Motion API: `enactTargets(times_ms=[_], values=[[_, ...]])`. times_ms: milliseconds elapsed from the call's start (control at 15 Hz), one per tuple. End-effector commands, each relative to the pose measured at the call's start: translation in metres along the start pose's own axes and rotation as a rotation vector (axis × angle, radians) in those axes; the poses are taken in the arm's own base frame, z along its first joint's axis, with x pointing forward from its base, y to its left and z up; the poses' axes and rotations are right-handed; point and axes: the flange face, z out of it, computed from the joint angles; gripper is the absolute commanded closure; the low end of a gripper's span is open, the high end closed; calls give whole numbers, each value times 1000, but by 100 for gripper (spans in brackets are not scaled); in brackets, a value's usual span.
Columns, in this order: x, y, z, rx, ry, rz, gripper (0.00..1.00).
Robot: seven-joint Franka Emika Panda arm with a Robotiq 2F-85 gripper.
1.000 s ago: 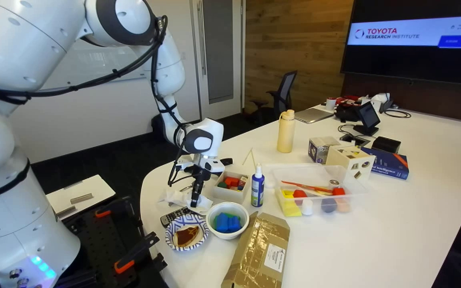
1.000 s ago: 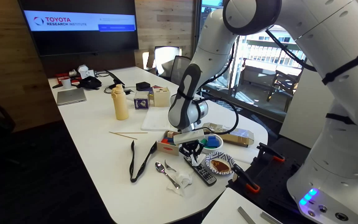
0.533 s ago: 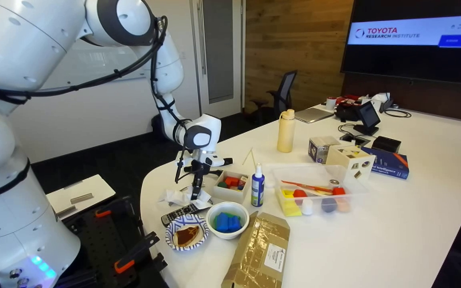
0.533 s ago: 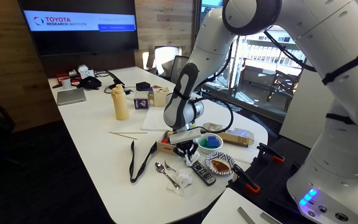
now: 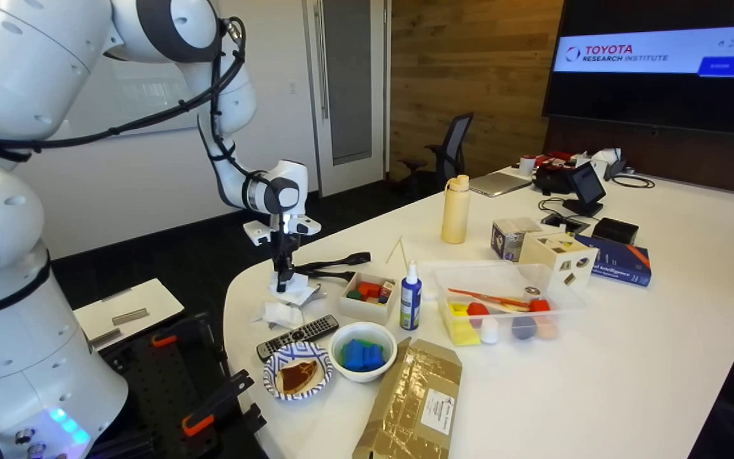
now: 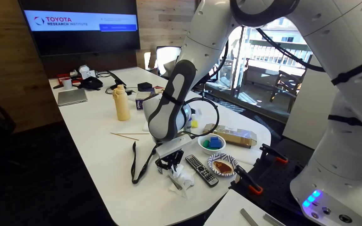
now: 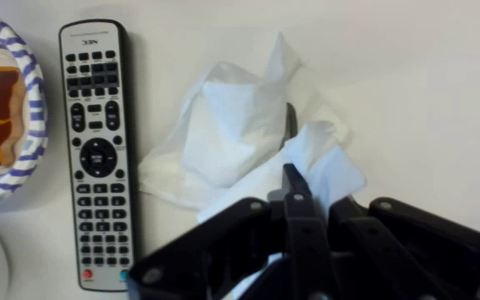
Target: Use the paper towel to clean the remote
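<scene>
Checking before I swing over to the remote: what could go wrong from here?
In the wrist view, the paper towel in the gripper overlaps a loose crumpled paper sheet, with a metal utensil handle alongside; moving sideways while low might drag either along. The NEC remote lies close beside the patterned paper plate, so a hard push could knock the two together. The towel is pinched in one spot, so friction might pull it free.

From its base (image 5: 48, 363) beyond the end edge of the counter (image 5: 564, 401), the white arm (image 5: 172, 29) arches up and over, bending at the wrist (image 5: 294, 177) above a rounded corner, where the gripper (image 5: 282, 285) points downward, fingers (image 7: 304, 233) pinched close together.
</scene>
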Motion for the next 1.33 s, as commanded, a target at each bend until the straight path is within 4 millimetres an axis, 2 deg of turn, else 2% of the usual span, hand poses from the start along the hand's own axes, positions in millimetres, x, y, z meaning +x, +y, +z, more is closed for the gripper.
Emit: enactTargets(times_ms=[0,267,467,533,667,933,1133,1267], values=[[-10,-34,-12,18,34,-200,99],[-4,-69,-4,74,40,-378,99],[5,-85,10,85,27,-471,99],[8,-89,15,95,26,-492,72],[13,-93,22,108,11,-526,64],[16,-94,23,140,1,-610,34],[13,-84,11,156,24,-662,12],[14,-71,-2,158,26,-671,0]])
